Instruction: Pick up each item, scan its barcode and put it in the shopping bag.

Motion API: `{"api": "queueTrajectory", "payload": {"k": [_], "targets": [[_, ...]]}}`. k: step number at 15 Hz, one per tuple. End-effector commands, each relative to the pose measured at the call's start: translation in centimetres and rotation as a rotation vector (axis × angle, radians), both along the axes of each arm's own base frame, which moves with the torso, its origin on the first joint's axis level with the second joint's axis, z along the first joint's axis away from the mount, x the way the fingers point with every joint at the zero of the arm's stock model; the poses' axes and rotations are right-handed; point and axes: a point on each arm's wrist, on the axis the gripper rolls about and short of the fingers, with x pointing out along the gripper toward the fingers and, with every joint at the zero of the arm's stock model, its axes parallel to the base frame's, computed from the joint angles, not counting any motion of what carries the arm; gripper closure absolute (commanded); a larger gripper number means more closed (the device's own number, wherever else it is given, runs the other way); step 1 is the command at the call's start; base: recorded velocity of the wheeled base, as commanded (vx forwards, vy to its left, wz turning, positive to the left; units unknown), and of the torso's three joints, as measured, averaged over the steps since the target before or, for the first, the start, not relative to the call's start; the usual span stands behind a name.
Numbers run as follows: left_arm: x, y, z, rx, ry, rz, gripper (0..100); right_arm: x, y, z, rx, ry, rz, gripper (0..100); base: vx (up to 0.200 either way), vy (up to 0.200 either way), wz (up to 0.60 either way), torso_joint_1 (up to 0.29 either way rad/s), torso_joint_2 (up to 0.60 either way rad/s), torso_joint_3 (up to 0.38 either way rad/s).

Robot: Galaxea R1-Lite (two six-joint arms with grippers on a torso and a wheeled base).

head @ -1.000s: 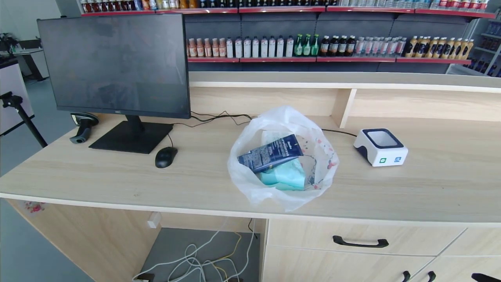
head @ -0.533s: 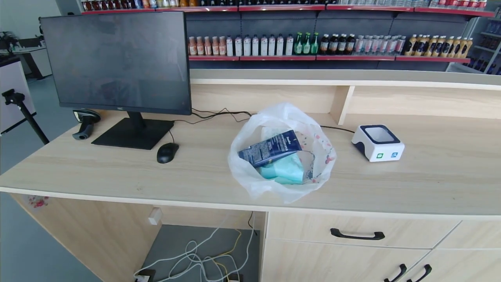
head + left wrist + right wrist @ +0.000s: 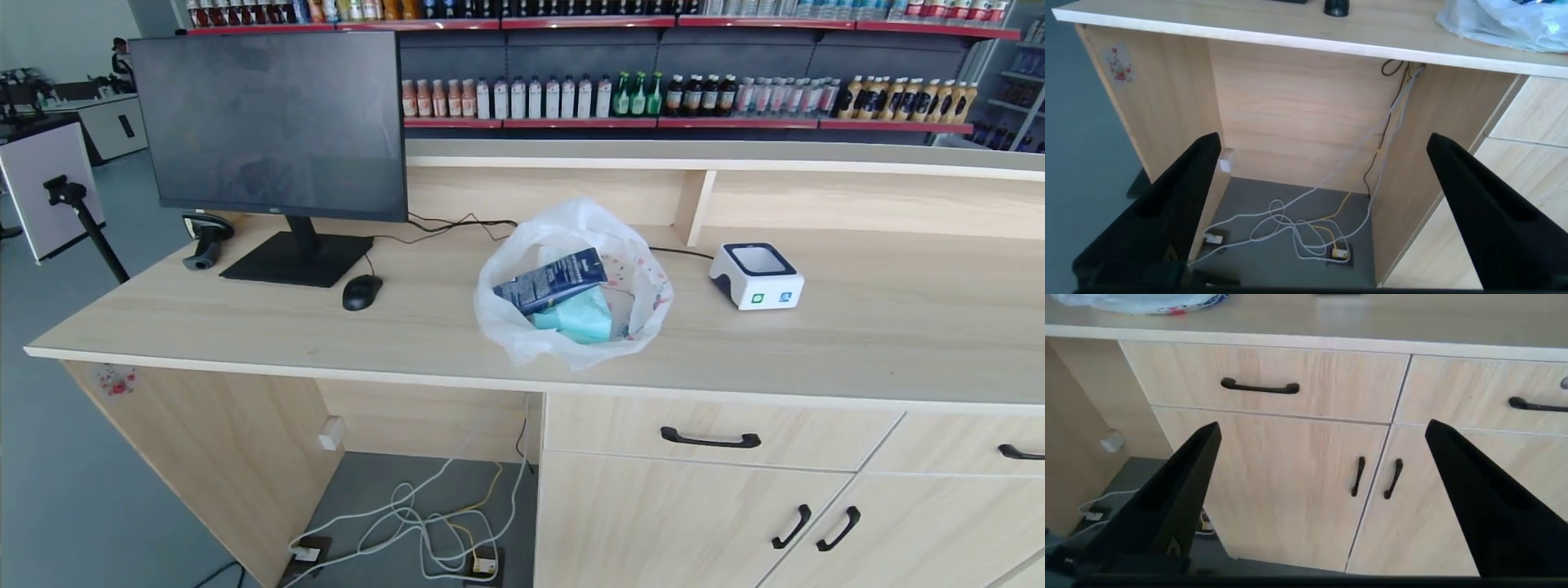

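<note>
Head camera: high, set back, facing forward and down over the long light-wood counter point(image 3: 245, 327). Left wrist camera: low, facing the open bay beneath it, white floor cables point(image 3: 1282, 229) near. Right wrist camera: low, facing the pale wooden drawer fronts point(image 3: 1315, 384). All three share the white plastic shopping bag point(image 3: 522, 339).
</note>
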Motion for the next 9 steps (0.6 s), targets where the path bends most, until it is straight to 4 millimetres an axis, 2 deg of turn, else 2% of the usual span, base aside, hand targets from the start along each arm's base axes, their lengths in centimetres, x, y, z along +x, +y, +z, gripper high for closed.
{"api": "queueTrajectory", "payload": {"k": [1, 9], "targets": [[0.00, 0.00, 0.00, -0.002, 0.000, 0.002, 0, -0.05, 0.01, -0.14, -0.009, -0.007, -0.003, 0, 0.000, -0.200, 0.00, -0.012, 0.00, 0.002], [0.00, 0.00, 0.00, -0.002, 0.000, 0.002, 0, -0.05, 0.01, -0.14, -0.004, -0.007, -0.003, 0, 0.000, -0.200, 0.00, 0.004, 0.00, 0.000]]}}
